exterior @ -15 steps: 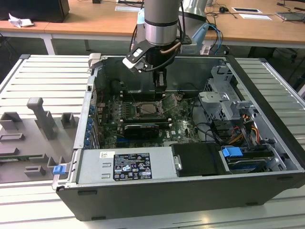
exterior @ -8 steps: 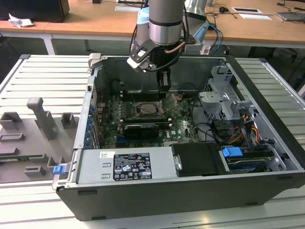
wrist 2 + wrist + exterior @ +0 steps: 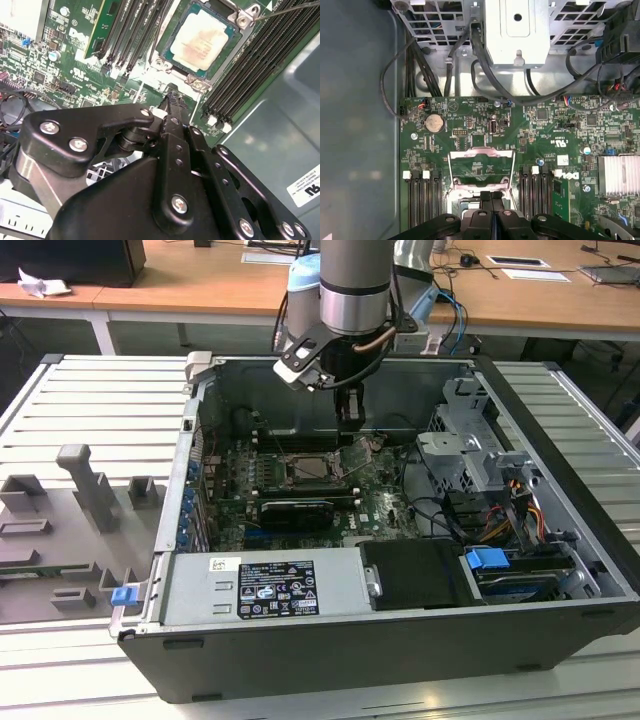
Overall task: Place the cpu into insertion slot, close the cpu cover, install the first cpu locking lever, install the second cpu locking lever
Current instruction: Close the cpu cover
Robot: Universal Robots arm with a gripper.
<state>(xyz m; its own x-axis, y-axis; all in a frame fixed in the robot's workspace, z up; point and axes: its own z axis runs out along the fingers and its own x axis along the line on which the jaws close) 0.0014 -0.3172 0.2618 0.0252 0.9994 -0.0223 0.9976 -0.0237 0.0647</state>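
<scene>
Grey slatted surface (image 3: 90, 400) is carrying the open computer case (image 3: 300, 640). We're watching the gripper (image 3: 491, 197) hovering inside it, fingers pressed together, just beside the raised cpu cover (image 3: 481, 151). We're seeing the cpu (image 3: 200, 42) sitting in the insertion slot (image 3: 159, 64).

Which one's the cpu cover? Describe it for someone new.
In the open computer case, go to the green motherboard. Between its two banks of black memory slots sits the cpu cover: a silvery square frame, the only part there with a cut-out middle.
</scene>
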